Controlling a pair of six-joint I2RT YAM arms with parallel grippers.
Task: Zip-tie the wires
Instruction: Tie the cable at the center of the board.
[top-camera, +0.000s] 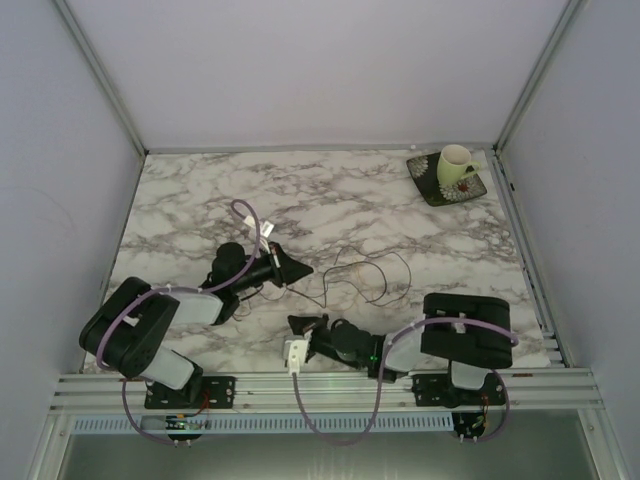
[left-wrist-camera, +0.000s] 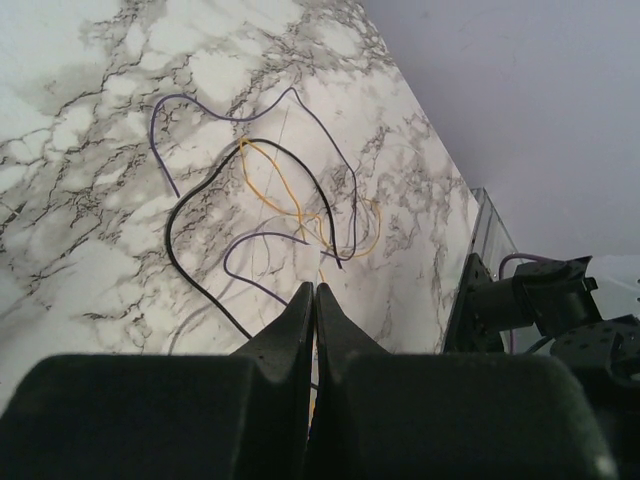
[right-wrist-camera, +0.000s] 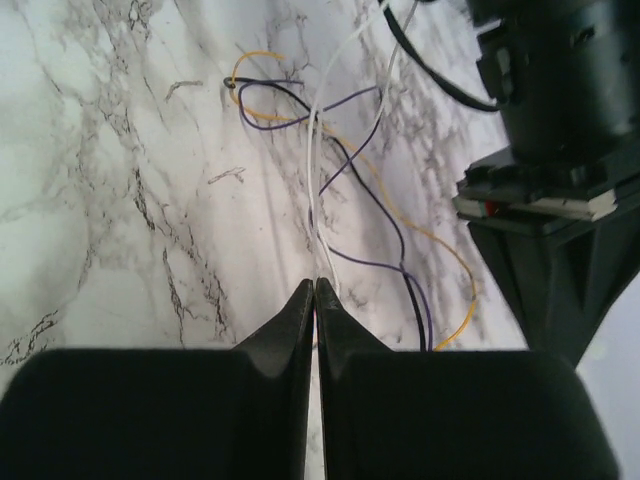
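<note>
Your left gripper (left-wrist-camera: 313, 289) and right gripper (right-wrist-camera: 314, 283) both show fingers pressed together, just beside the wires (left-wrist-camera: 300, 213) — whether pinching a strand, you can't tell.

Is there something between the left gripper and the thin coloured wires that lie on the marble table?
Nothing visible does. In the left wrist view the thin purple, black and yellow wires lie directly ahead of the shut left gripper on the bare white marble table; the nearest strands reach its tips.
</note>
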